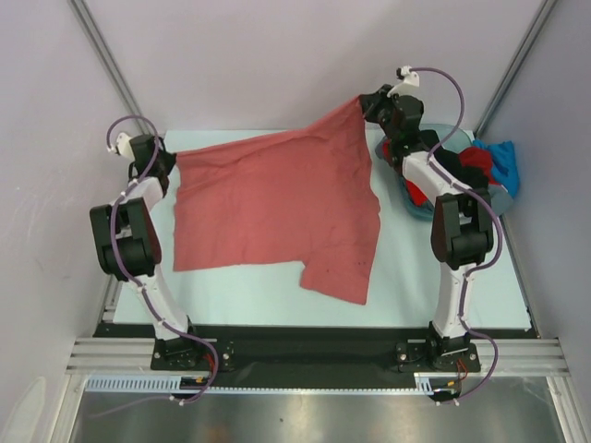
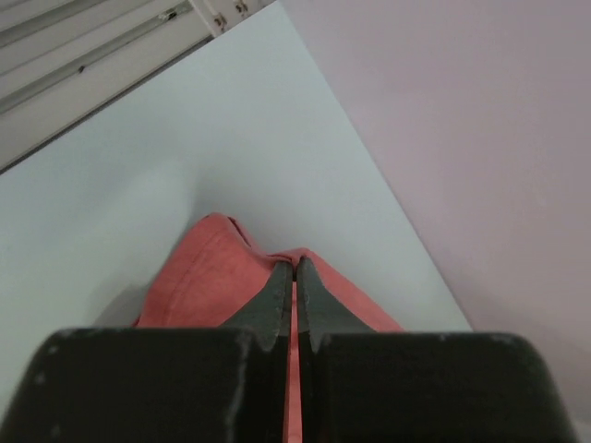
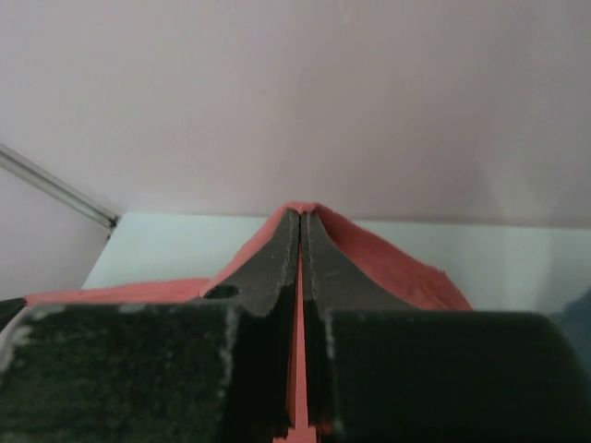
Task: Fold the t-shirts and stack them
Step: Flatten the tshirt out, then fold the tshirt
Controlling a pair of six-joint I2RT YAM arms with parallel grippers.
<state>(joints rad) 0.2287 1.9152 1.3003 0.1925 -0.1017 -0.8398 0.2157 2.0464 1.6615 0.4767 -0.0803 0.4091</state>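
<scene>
Left gripper (image 1: 172, 157) - jaws pressed together on corner of salmon-red t-shirt (image 1: 277, 203), cloth edge pinched between fingers (plain in wrist view), low over far-left part of worktop (image 1: 240, 286). Right gripper (image 1: 367, 101) - likewise clamped on opposite corner, cloth pulled up into peak at far-right. Shirt spread between both grippers, top edge stretched, rest lying on worktop, lower right part reaching nearest arm bases. Beside right arm: grey-blue basin (image 1: 420, 210) at worktop's right edge, bright red t-shirt (image 1: 476, 159) and blue t-shirt (image 1: 504, 166) heaped inside.
</scene>
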